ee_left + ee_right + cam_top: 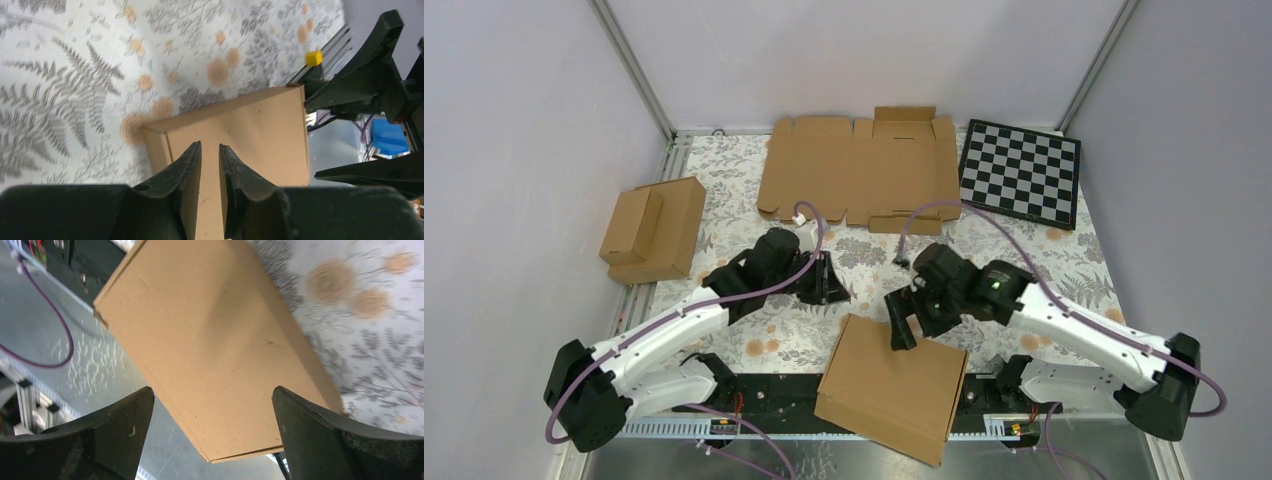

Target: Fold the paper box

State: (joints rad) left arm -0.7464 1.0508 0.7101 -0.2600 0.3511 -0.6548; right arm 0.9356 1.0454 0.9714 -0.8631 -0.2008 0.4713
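The paper box (894,385) lies closed and flat at the near edge of the table, tilted, with its near corner hanging over the black rail. In the left wrist view the paper box (250,125) sits beyond my left gripper (210,146), whose jaws stand a narrow gap apart with nothing between them. That left gripper (829,285) is left of and behind the box's far corner, apart from it. My right gripper (902,335) hovers over the box's far edge. From the right wrist, my right gripper (212,390) is wide open above the box lid (210,330), empty.
A wide flat cardboard blank (859,170) lies at the back centre, with a checkerboard (1021,172) to its right. Two joined small brown boxes (652,230) sit at the left edge. The black rail (764,395) and a metal surface run along the near edge.
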